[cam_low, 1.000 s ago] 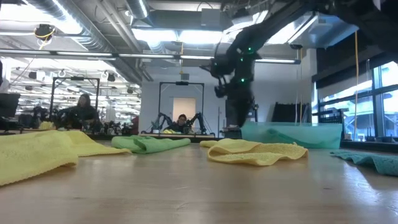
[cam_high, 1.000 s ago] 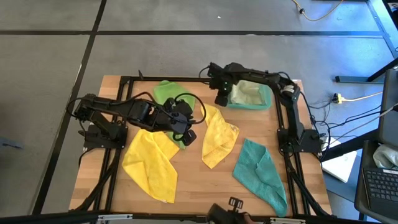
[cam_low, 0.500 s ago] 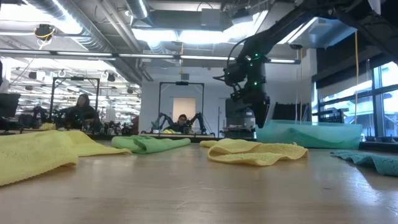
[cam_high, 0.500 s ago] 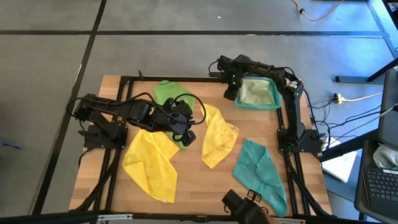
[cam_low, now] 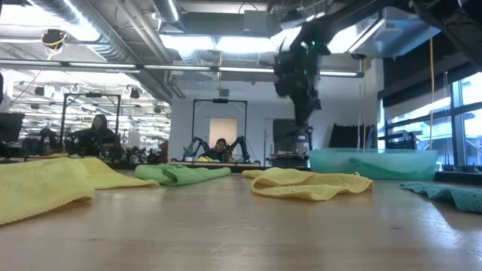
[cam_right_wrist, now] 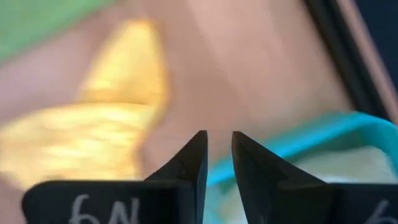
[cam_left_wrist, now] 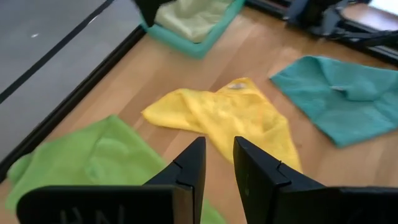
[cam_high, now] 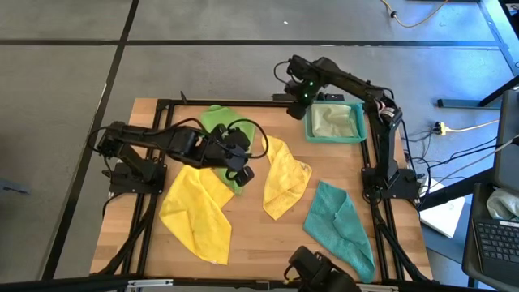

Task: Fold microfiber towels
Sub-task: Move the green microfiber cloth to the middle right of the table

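Note:
The teal tray (cam_high: 309,123) stands at the far right with a pale olive towel (cam_high: 336,120) lying inside it. My right gripper (cam_high: 298,104) hangs above the tray's left wall, pointing down and touching nothing, its fingers (cam_right_wrist: 193,155) a slit apart. A bright green towel (cam_high: 215,118), a yellow towel (cam_high: 284,180), a second yellow towel (cam_high: 199,212) and a teal towel (cam_high: 340,229) lie crumpled flat on the wood. My left gripper (cam_high: 246,173) hovers over the green towel's edge with its fingers (cam_left_wrist: 189,165) close together and nothing between them.
A black metal frame (cam_high: 162,104) runs round the tabletop. Both arm bases stand at the side edges. Bare wood (cam_high: 259,243) lies between the towels near the front. A dark object shows at the near edge. People (cam_low: 98,135) sit in the room beyond.
The tray first slid a little toward the table's right edge with my right gripper at its left wall, then stayed put. My right gripper then rose clear of the tray and tipped to point more steeply down. My left arm kept still.

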Controlling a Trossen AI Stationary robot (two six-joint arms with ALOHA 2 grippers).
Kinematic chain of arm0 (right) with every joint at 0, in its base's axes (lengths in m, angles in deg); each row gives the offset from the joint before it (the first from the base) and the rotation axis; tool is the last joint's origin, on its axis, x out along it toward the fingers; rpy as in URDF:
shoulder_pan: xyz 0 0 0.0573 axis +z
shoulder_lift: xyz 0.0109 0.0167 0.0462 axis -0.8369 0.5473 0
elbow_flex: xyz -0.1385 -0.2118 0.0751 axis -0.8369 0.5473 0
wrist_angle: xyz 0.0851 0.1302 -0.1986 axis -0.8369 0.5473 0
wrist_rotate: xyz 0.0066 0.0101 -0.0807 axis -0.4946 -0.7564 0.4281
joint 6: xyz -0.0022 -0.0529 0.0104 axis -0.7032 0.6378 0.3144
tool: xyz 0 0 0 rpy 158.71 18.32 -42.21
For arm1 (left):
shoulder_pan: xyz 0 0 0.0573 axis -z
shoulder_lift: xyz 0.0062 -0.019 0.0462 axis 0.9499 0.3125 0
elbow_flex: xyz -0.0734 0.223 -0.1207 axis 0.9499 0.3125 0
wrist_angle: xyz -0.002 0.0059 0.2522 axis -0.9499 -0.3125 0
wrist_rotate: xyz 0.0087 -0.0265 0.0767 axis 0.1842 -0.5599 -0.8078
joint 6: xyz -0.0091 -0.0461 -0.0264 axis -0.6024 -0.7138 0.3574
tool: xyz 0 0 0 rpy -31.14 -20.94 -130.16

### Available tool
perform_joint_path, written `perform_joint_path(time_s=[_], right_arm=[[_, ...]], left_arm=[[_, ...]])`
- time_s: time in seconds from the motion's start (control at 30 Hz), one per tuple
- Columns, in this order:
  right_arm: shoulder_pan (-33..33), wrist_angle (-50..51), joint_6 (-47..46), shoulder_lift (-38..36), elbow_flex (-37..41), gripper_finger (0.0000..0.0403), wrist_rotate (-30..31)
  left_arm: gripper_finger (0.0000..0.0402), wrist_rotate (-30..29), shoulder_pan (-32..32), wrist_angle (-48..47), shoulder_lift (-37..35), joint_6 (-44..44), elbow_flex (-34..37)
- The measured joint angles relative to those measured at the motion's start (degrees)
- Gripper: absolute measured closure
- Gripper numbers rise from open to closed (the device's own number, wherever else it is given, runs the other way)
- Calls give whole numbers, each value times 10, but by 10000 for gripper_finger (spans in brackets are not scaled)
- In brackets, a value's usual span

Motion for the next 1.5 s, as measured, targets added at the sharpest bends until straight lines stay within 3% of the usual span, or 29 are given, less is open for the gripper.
perform_joint_path(time_s=[0.2,0.27,0.33,0.5,0.7,0.87,1.07,1.23,1.5], right_arm=[[0,60,-13,-1,-87,326,-213],[2,70,-12,-12,-94,326,-292],[6,69,-9,-30,-93,326,-329],[9,70,-9,-87,-53,327,-318],[15,46,-64,-203,66,327,-302],[44,-62,-160,-338,205,327,-292],[93,-175,-292,-482,359,327,-242],[129,-246,-383,-571,463,327,-237],[162,-318,-486,-632,549,327,-235]], left_arm=[[328,13,-43,-94,-2,-14,12],[328,53,-71,-103,-2,-16,41],[328,114,-99,-87,-2,-15,79],[328,230,-132,32,-3,-22,199],[325,248,-139,134,-3,-145,302],[296,300,-151,213,-4,-213,373],[250,329,-136,223,2,-258,426],[223,338,-124,229,2,-286,460],[210,352,-114,350,2,-358,494]])
